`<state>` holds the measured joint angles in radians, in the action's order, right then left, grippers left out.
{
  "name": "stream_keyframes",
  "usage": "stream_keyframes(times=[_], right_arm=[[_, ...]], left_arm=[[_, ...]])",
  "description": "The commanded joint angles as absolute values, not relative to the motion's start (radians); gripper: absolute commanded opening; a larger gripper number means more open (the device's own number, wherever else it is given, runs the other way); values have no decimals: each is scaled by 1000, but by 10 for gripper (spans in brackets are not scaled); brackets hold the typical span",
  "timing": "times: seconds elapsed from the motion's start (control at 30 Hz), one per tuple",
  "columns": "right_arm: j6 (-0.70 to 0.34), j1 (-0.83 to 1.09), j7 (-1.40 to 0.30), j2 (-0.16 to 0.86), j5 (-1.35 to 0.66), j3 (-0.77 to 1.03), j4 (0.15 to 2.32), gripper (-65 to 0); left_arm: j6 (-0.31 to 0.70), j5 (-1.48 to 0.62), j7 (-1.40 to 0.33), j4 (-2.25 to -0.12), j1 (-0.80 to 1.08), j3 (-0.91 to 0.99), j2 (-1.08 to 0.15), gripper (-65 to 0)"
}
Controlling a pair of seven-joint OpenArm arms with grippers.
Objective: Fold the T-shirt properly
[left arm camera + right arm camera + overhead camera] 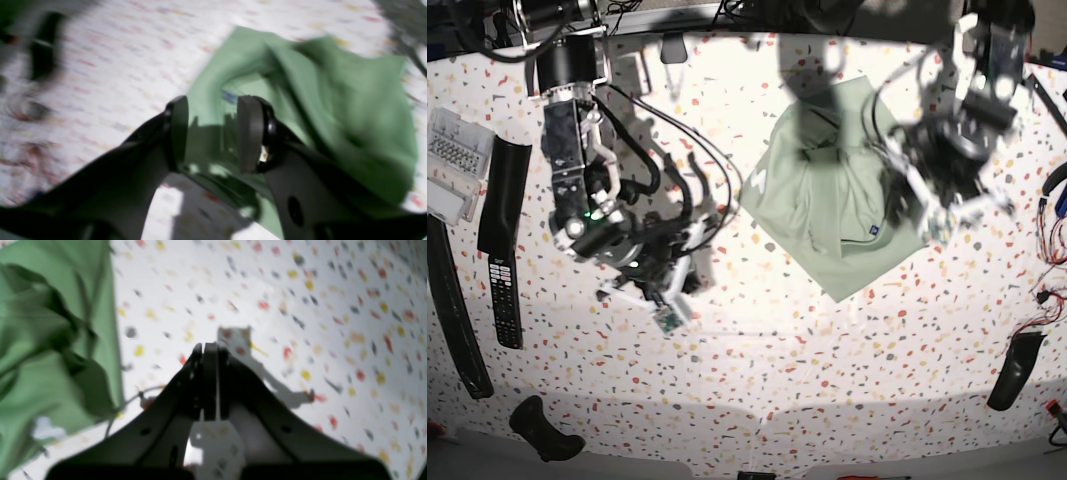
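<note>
T-shirt (832, 215) bunched and rumpled at about 1 o'clock of centre on speckled table (827, 380) in base view, far from folded; small dark label showing near its 4 o'clock edge. Left gripper (212, 133) over shirt near collar, jaws apart with green cloth seen between them; just hovering. Right gripper (210, 380) closed on nothing, pads together above bare table, moving at about 8 o'clock, well apart from shirt. Neither arm working cloth now, both moving clear of it.
</note>
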<state>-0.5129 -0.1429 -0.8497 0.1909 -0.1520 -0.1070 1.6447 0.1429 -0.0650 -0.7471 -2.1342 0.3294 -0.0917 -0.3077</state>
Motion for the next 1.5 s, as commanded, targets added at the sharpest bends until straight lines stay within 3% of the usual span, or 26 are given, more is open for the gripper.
stream_keyframes(times=[0.0, 0.27, 0.33, 0.43, 0.5, 0.57, 0.7, 0.83, 1.0, 1.23, 1.47], right_arm=[[-535, -163, -842, 200, -156, -75, 1662, -650], [-569, -109, -854, 298, -176, 161, 1663, -650], [-574, -88, -854, 328, -236, 226, 1663, -650], [-673, -51, -851, 362, -376, 324, 1668, -650], [-698, -19, -850, 365, -462, 393, 1687, -650], [-698, 22, -850, 365, -536, 453, 1719, -650], [-698, 118, -855, 362, -634, 542, 1809, -650], [-698, 233, -869, 360, -696, 585, 1910, -650], [-698, 395, -881, 359, -748, 598, 2014, -650], [-698, 624, -952, 357, -843, 601, 2157, -650], [-698, 822, -971, 332, -879, 652, 2244, -650]], left_arm=[[139, -87, -717, -2150, 349, -87, -313, -434], [143, -202, -722, -2149, 469, -87, -283, -434], [151, -154, -707, -2150, 489, -87, -261, -434], [147, 7, -619, -2166, 511, -86, -247, -435], [94, 65, -613, -2189, 509, -83, -247, -435], [29, 75, -618, -2206, 510, -65, -247, -435], [22, 32, -633, -2208, 513, 3, -247, -435], [29, -52, -649, -2209, 526, 94, -247, -435], [130, -153, -666, -2226, 622, 202, -247, -435], [136, -201, -719, -2356, 831, 357, -247, -435], [155, -214, -726, -2356, 992, 440, -247, -435]])
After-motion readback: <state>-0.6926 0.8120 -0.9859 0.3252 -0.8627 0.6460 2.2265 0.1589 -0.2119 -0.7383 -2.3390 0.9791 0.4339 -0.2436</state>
